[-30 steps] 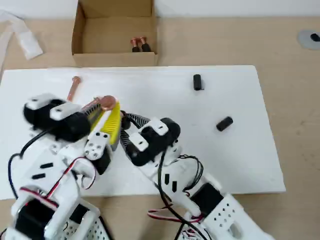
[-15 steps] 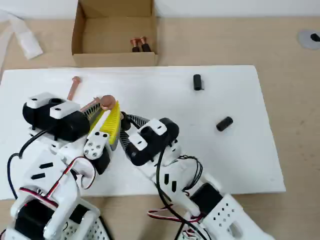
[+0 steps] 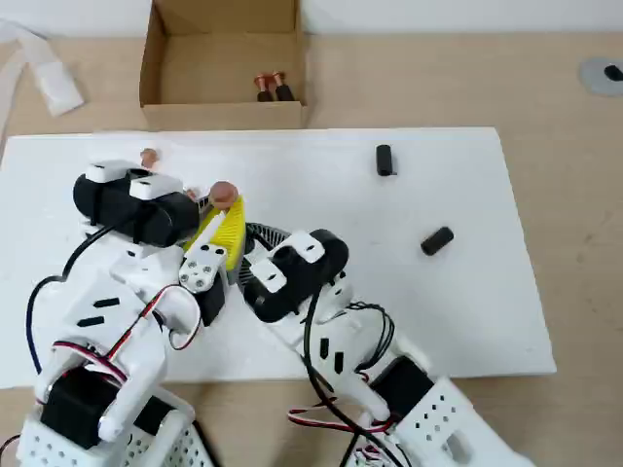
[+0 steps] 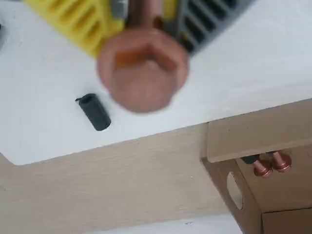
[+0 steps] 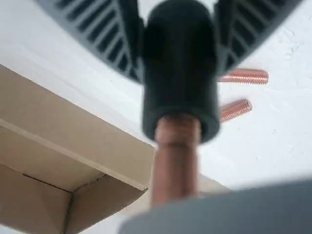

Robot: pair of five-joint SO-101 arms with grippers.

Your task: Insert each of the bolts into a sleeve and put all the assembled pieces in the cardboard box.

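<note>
My left gripper (image 3: 220,212), with one yellow finger, is shut on a copper bolt (image 3: 223,193); its round head (image 4: 142,68) faces the left wrist camera. My right gripper (image 3: 251,236) is shut on a black sleeve (image 5: 180,68), and the bolt's shaft (image 5: 174,161) sits in the sleeve's end. The two grippers meet at the middle left of the white board (image 3: 409,311). The cardboard box (image 3: 224,112) stands beyond the board and holds two assembled pieces (image 3: 271,88).
Two loose black sleeves (image 3: 384,161) (image 3: 437,240) lie on the board's right half. Two spare bolts (image 5: 242,76) (image 5: 235,109) lie on the board near the grippers. One bolt head (image 3: 147,156) peeks out beside the left arm.
The left arm has swung toward the box side, and the bolt head has shifted slightly right and farther away. The right arm has stayed put.
</note>
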